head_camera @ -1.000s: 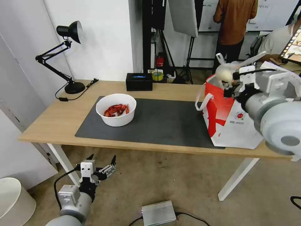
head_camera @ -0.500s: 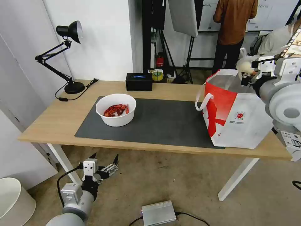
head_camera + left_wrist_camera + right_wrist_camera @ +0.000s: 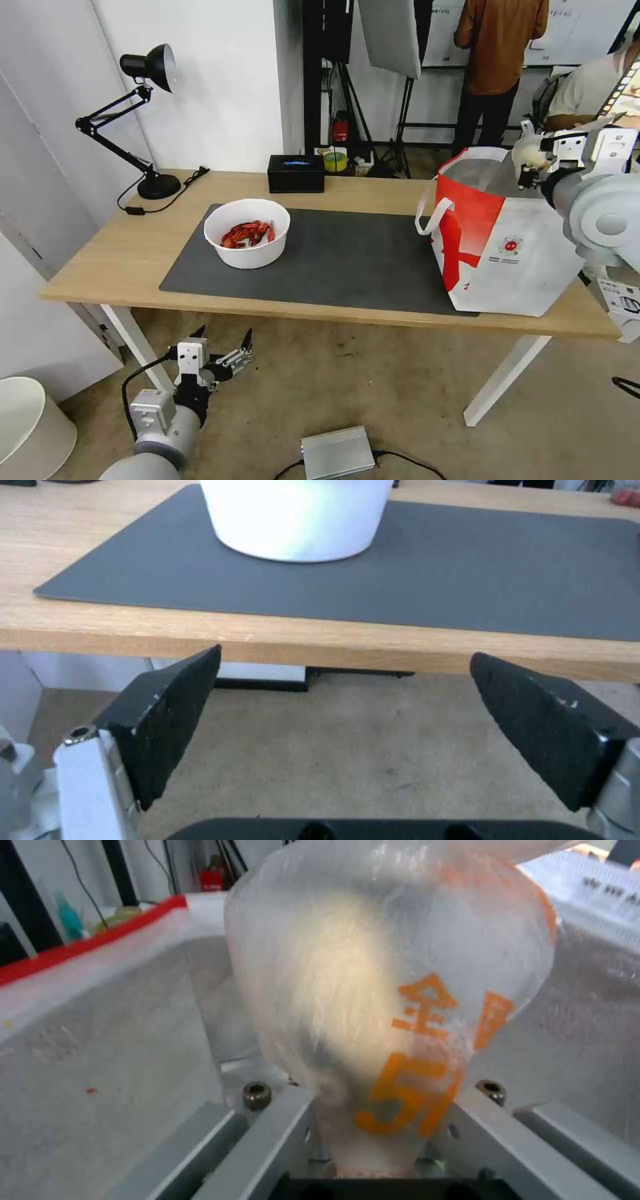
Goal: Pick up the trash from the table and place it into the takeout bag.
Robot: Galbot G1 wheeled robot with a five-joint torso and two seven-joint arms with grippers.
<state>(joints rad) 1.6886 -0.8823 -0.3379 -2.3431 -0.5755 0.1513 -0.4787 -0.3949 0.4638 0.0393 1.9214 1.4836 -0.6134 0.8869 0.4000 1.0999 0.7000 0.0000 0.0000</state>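
Up at about two o'clock in the head view, the right gripper point(image 3: 527, 175) is clamped on the small knotted clear bag point(image 3: 529, 152), holding it over the open mouth of the takeout bag point(image 3: 507, 267). From the right wrist view the clear bag point(image 3: 393, 990) bulges out between the metal fingers point(image 3: 267, 1140), pinched at its narrow end; it carries orange print and something pale inside. Behind it lies the silver foil lining point(image 3: 100, 1050) of the tote, with the red rim at ten o'clock of that picture.

Down at seven o'clock in the head view, the left gripper point(image 3: 223, 350) hangs below the table point(image 3: 133, 247) edge, over the floor, its jaws spread wide and holding nothing. In the left wrist view its two black pads point(image 3: 167, 715) stand far apart, with the table's front edge and the dark grey mat point(image 3: 467, 570) beyond them.

On the mat, toward nine o'clock from its centre, stands the white round bowl point(image 3: 247, 233) of red crayfish shells. The takeout bag stands upright at the mat's three o'clock end, one white loop handle point(image 3: 430, 210) hanging down its red side. A black rectangular box point(image 3: 296, 173) sits at the table's far edge at twelve o'clock, and a black desk lamp point(image 3: 143, 120) stands at ten o'clock.
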